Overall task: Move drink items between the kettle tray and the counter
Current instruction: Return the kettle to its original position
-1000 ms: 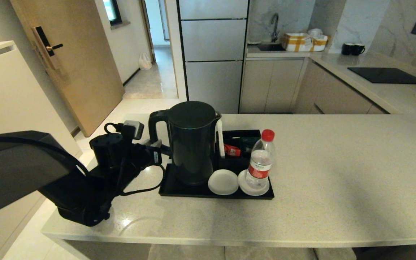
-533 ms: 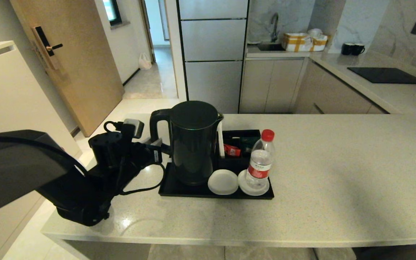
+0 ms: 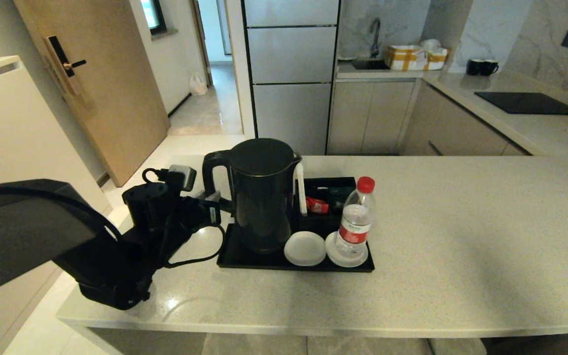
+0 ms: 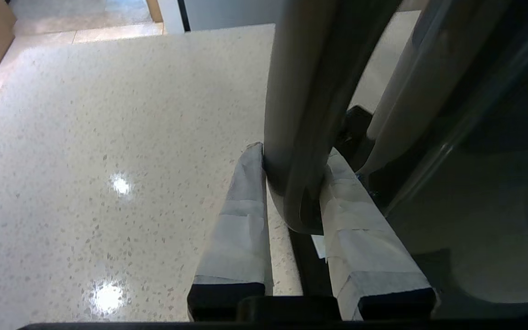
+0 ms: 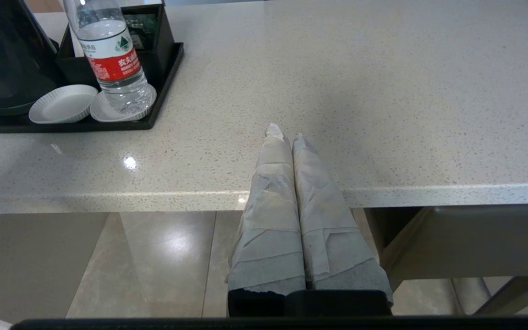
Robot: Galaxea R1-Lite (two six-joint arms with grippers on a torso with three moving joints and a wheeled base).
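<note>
Off the tabletop's near edge, right end effector closed, empty. Toward the left edge, left end effector grips the kettle's handle; kettle and water bottle stand on the tray.

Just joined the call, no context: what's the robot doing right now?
The left gripper is shut on the handle of the black kettle, which stands on the kettle tray on the counter. A water bottle stands on one of the tray's two white coasters; the other coaster is bare. The right gripper is shut and empty, held well above counter height, just off the near edge.
</note>
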